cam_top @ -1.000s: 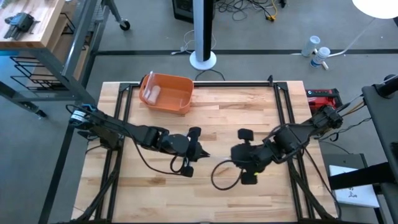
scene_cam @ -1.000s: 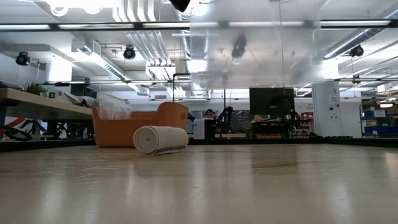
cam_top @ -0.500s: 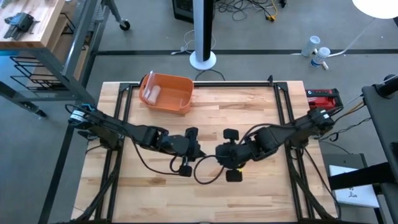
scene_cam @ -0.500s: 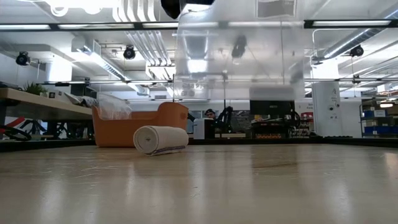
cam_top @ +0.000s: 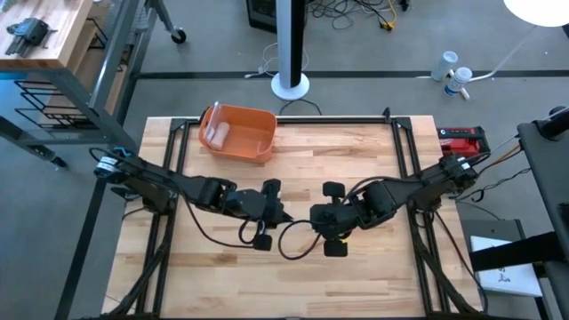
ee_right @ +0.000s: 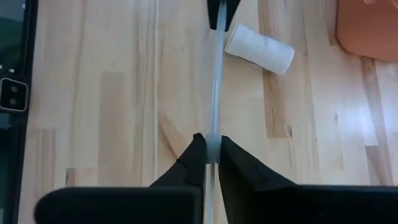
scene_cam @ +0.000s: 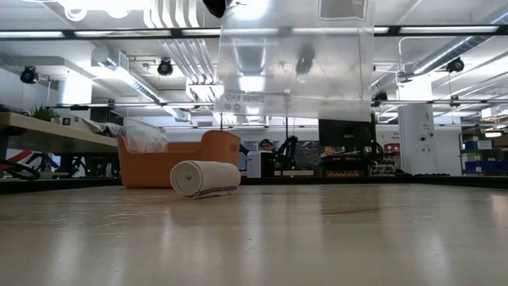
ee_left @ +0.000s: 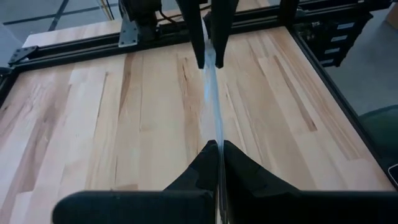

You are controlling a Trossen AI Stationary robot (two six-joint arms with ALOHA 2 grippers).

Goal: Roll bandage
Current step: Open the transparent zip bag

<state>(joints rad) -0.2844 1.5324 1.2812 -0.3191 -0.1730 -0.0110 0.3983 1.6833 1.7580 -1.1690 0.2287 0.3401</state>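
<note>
Status: both tools are closed on the same thing, a clear thin plastic sheet or bag with a printed label [scene_cam: 294, 56]. Can't tell sheet from bag here.

- Left tool [ee_left: 217, 158]: fingers pinched on one edge of the plastic.
- Right tool [ee_right: 209, 149]: fingers pinched on the opposite edge, facing the left tool, plastic stretched edge-on between them.
- High view: the two tools sit close together over mid-counter, plastic held up off the light wooden slatted counter [cam_top: 356, 160].

Change over the last second: the right tool has moved in toward the left one, so the gap between them is much shorter. In the low view the plastic has shifted sideways and dropped a little, and its label is now visible. Over the last half second, almost no movement.

Task object: the white cloth bandage [ee_right: 259, 50] is already a tight roll. It lies on its side on the counter, untouched, just beside and below the left tool, on the side toward the orange plastic bin [cam_top: 238, 133]. It is hidden under the left arm in the high view.

My read: rolling looks done. With the tools closing up on the plastic, this is probably a bagging or wrapping step. Risk: the film is thin and slack, so it could slip out of either pinch.
</note>
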